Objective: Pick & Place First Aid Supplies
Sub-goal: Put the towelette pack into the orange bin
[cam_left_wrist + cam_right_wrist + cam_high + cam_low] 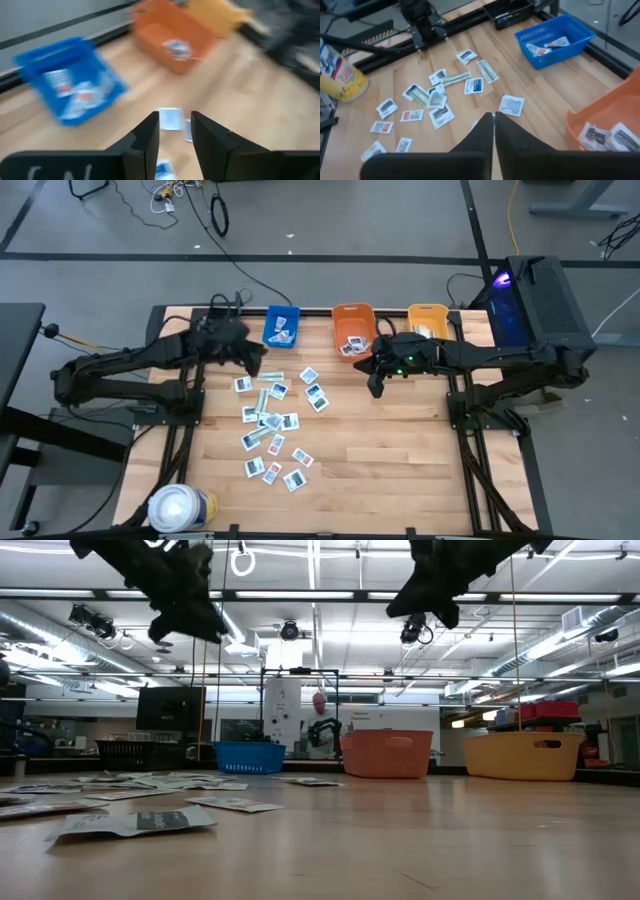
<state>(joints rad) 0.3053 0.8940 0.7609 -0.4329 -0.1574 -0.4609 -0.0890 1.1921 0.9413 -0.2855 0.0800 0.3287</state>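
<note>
A: L fingers?
B: Left gripper (pixel 172 137) fingers parted by a narrow gap, nothing between; hovers above table (pixel 390 450) near blue bin (pixel 281 326).
A: R?
B: Right gripper (pixel 494 125) fingers pressed together, empty, up in front of orange bin (pixel 353 327).
A: Supplies?
B: Packets (pixel 272 425) scattered mid-table, left of center; some in blue & orange bins.
</note>
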